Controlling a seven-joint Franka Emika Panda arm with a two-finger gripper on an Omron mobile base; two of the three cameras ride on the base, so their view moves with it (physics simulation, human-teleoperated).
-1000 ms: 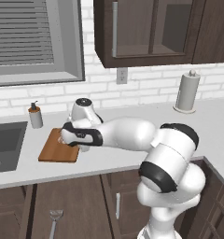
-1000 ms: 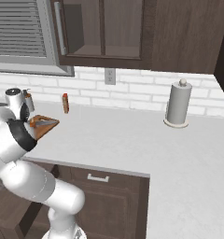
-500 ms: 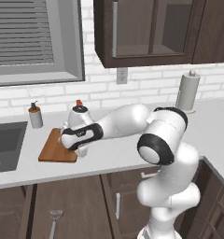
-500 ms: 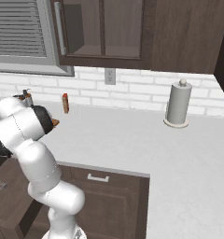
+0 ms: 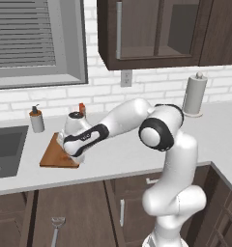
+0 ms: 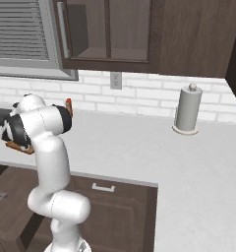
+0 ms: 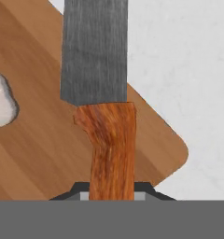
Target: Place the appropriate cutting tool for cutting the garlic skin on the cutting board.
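The two-finger gripper (image 7: 112,193), clamped on the orange-handled, grey-bladed knife (image 7: 104,93), holds it over the brown wooden cutting board (image 7: 44,154) beside the whitish garlic bulb (image 7: 2,102); only setting down and release seem left.

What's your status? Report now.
Gripper shut on knife. Knife over cutting board, garlic beside blade. Nothing in the way.

A paper towel roll (image 5: 194,94) is standing upright on the pale worktop (image 5: 127,149), well to the gripper's right by the brick wall; a small soap bottle (image 5: 36,119) is sitting near its left, beside the sink (image 5: 4,149); a red bottle (image 6: 69,107) is standing just behind
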